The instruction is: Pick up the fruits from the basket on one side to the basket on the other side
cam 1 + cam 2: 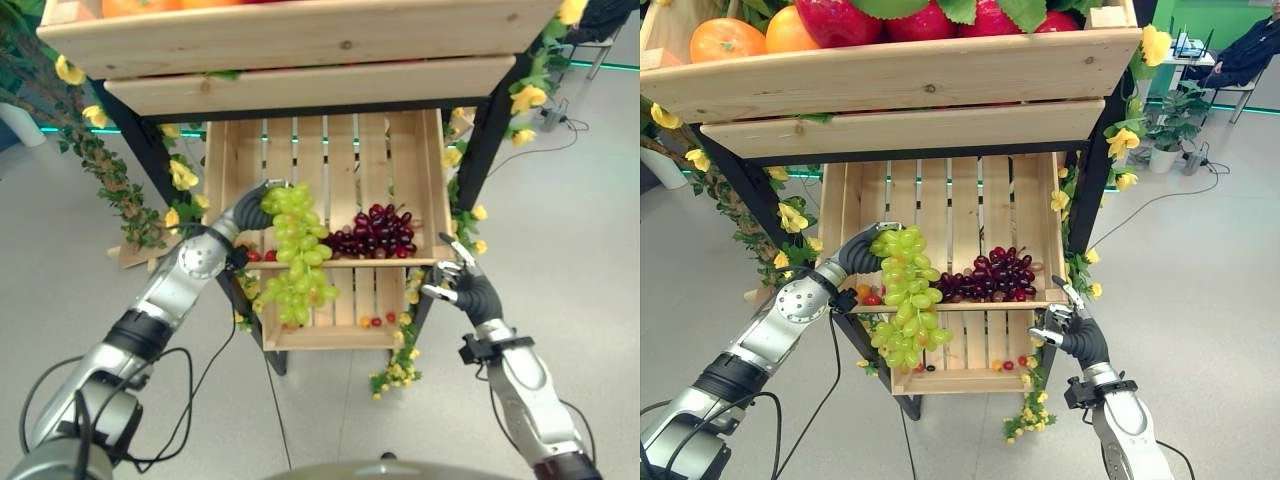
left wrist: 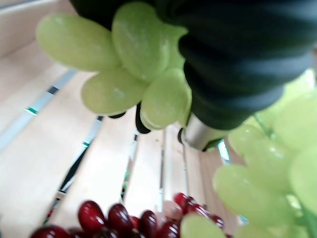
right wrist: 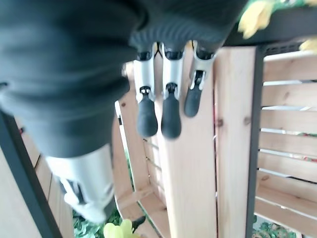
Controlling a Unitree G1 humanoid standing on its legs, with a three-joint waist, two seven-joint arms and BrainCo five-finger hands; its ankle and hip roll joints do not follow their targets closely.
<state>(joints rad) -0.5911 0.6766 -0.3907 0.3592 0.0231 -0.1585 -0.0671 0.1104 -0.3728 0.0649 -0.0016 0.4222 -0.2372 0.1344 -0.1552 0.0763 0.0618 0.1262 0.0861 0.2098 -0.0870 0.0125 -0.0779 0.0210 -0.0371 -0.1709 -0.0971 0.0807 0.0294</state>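
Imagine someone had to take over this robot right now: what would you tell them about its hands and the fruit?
Left hand: shut on the green grape bunch, lifted and hanging over the front of the middle crate.
Right hand: open, holding nothing, beside the crate's right front corner.
Dark red grapes lie at the front of the middle crate. A few small red fruits sit in the lower crate.
Done: green bunch picked up.
Left: set it down in the middle crate; then probably the red grapes.
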